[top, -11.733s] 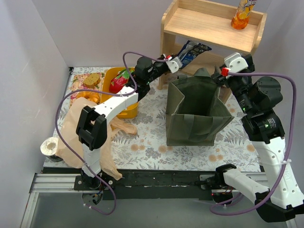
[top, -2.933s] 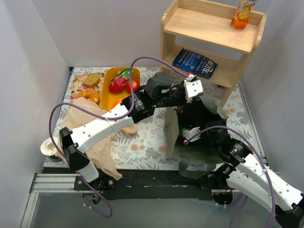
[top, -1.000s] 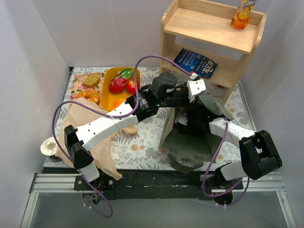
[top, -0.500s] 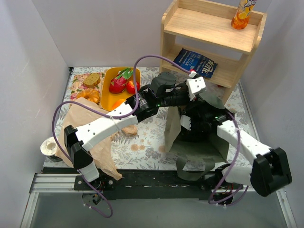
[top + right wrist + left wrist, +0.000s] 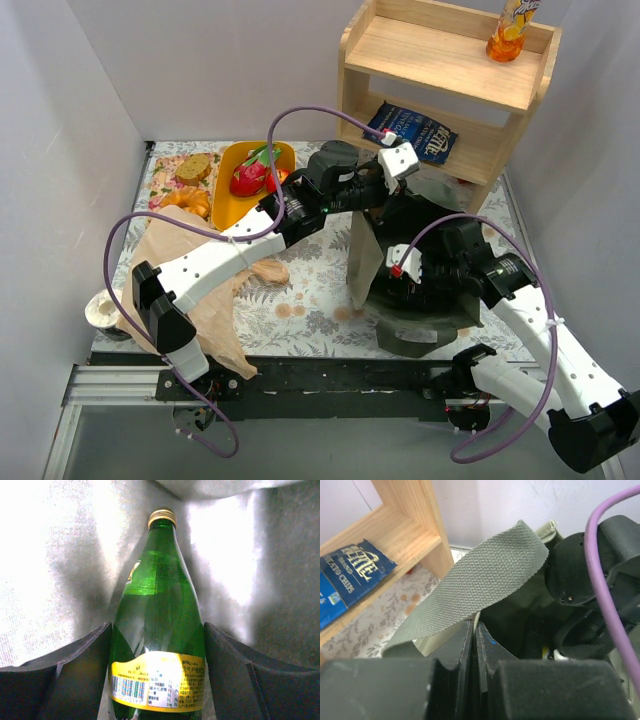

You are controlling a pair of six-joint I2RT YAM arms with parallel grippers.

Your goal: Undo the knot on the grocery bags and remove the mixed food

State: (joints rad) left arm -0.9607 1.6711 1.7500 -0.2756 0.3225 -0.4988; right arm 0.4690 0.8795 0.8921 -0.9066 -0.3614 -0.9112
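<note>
The left gripper [image 5: 474, 630] is clamped tight on the rim of the green tote [image 5: 425, 335]. It sits a little higher and further toward the back left than half a second ago, drawing the rim up beside the wooden shelf [image 5: 440, 50]. The right arm has swung round since then, and its forearm now crosses above the tote with the wrist plunged into the mouth. Inside, the right gripper [image 5: 156, 627] has its two fingers [image 5: 80, 665] set wide apart and flush against either side of the green bottle [image 5: 157, 605]. The bottle lies on the tote's fabric with its gold cap pointing away. The tote, upright some seconds back, now sags and leans toward the near edge. The blue snack packet [image 5: 420, 135], earlier in the left gripper, lies on the lower shelf, and the orange bottle [image 5: 508, 35] stands on the top one as before. The red-and-green produce [image 5: 250, 175] is in the yellow tray [image 5: 225, 205], with the bread slice [image 5: 195, 167] and donut [image 5: 185, 200] beside it. The tan plastic bag [image 5: 190, 290] lies slack at the front left.
</note>
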